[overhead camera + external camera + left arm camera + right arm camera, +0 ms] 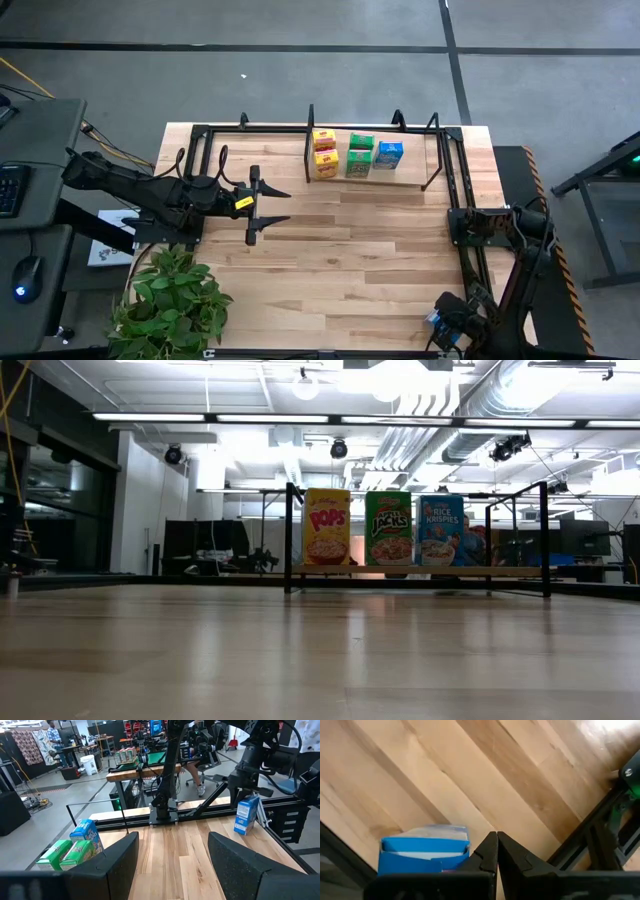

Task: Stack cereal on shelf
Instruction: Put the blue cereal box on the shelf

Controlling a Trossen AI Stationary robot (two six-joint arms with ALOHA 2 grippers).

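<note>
Right gripper (496,851) sits pinched shut, empty, blue box (424,854) just beside it: open wide, square up, then carry it to the shelf (395,180); left gripper (272,206) waits open.

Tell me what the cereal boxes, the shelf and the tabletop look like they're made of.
The cereal boxes look like thin printed cardboard with a slight sheen: flat panels, crisp folded edges. The shelf seems a pale wooden board in a black, probably metal, tube frame. The tabletop looks like light wood planks with a smooth finish, showing grain and seams.
</note>
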